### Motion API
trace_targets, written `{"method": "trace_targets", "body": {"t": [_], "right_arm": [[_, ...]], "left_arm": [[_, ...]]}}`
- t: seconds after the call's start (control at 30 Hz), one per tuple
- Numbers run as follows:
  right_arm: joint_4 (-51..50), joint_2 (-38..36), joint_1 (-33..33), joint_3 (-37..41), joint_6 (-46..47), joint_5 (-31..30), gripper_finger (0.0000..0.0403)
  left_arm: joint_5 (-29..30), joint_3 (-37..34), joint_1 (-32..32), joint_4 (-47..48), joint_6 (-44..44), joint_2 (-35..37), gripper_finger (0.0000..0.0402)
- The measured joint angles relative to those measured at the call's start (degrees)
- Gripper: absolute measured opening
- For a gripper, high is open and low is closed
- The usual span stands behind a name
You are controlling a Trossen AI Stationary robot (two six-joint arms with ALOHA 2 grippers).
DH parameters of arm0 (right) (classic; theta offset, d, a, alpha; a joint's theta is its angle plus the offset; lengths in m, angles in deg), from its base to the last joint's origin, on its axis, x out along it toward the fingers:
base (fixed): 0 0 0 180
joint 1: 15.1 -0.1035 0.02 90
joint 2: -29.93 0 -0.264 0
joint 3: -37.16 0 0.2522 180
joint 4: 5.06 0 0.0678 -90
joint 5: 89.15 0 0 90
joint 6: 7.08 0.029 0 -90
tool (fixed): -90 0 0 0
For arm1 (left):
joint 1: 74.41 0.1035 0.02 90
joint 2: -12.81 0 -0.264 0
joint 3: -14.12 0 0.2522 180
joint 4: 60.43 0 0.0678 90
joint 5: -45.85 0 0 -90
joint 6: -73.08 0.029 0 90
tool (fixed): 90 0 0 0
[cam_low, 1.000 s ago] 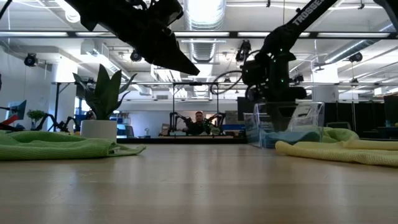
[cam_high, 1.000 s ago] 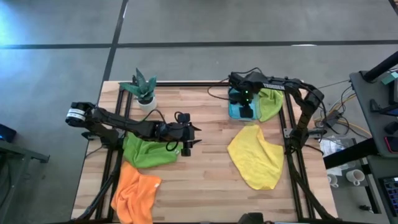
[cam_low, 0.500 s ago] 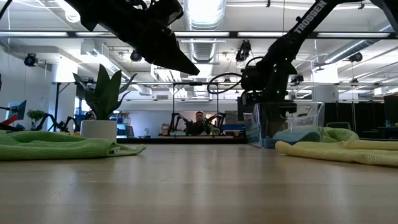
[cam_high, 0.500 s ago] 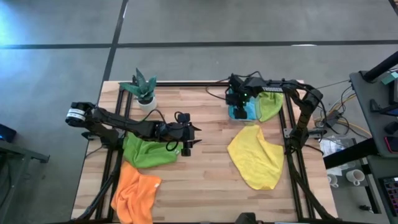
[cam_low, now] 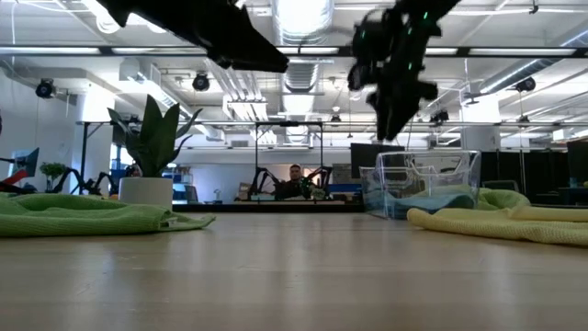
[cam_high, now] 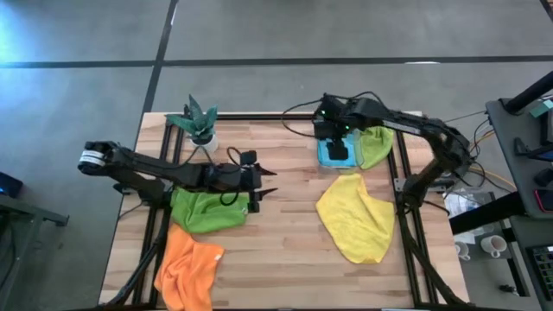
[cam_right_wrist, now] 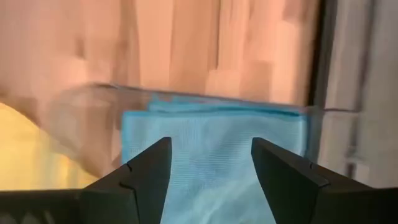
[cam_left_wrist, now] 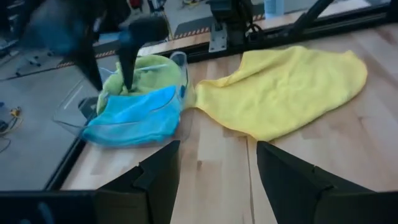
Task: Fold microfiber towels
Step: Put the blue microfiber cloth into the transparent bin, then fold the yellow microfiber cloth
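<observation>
My right gripper (cam_high: 335, 135) hangs open above the clear bin (cam_low: 464, 165) at the table's far right, fingers pointing steeply down, touching nothing. A folded blue towel (cam_right_wrist: 211, 155) lies flat in the bin, and a lime green towel (cam_high: 377, 145) lies on the table at the bin's right side. The yellow towel (cam_high: 354, 216) lies spread on the table in front of the bin. My left gripper (cam_high: 268, 181) hovers open over the table's middle, beside the darker green towel (cam_high: 206, 212). An orange towel (cam_high: 186, 268) lies crumpled at the near left.
A small potted plant (cam_high: 199, 123) stands at the far left corner. Bare wood lies between the green and yellow towels. Black frame rails run along the table's left and right sides. A person sits far off in the room beyond the table (cam_low: 294, 182).
My right gripper has risen out of the bin and now hangs well above it, still open, tipped a bit more level. The blue towel has stayed lying in the bin. My left gripper has lifted slightly.
</observation>
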Motion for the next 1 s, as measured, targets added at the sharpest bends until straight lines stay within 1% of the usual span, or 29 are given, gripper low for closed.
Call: {"method": "trace_targets", "body": {"t": [0.13, 0.23, 0.3, 0.37, 0.4, 0.5, 0.6, 0.73, 0.83, 0.9, 1.0], "right_arm": [[-0.9, -6.7, -8.5, 2.4, 6.2, -1.3, 0.0219], [-5.5, -10.5, -13.4, 5.0, 11.6, -9.2, 0.0219], [-10.6, -13.0, -13.4, 6.5, 14.0, -15.9, 0.0219], [-13.9, -15.2, -11.5, 7.7, 15.1, -20.6, 0.0219], [-14.8, -16.4, -9.7, 8.4, 15.0, -21.6, 0.0219], [-15.1, -18.1, -3.5, 10.8, 12.3, -21.6, 0.0219], [-13.6, -17.2, 3.5, 12.5, 7.6, -21.5, 0.0219], [-9.5, -13.2, 11.7, 12.9, 2.7, -20.7, 0.0219], [-8.2, -8.8, 16.1, 12.5, -0.7, -19.4, 0.0219], [-8.0, -5.5, 17.1, 12.3, -2.9, -18.8, 0.0219], [-7.5, -0.7, 17.0, 12.3, -5.1, -17.7, 0.0219]], "left_arm": [[0.0, -4.5, -1.0, -2.3, -2.6, 4.0, 0.0195], [0.0, -8.9, -2.0, -6.6, -3.0, 6.4, 0.0195], [-0.1, -11.2, -2.3, -9.6, -3.7, 7.6, 0.0195], [-0.1, -12.8, -2.4, -10.8, -4.8, 8.7, 0.0195], [-0.1, -13.2, -2.5, -10.8, -5.2, 9.0, 0.0195], [-0.2, -13.9, -2.6, -10.9, -5.8, 9.5, 0.0195], [-0.4, -14.2, -2.7, -10.8, -5.8, 9.6, 0.0195], [-0.5, -14.4, -2.7, -10.9, -5.9, 9.5, 0.0195], [-0.5, -14.5, -2.7, -10.9, -5.9, 9.5, 0.0195], [-0.5, -14.5, -2.8, -10.8, -5.9, 9.4, 0.0195], [-0.5, -14.5, -2.9, -10.8, -5.9, 9.4, 0.0195]]}}
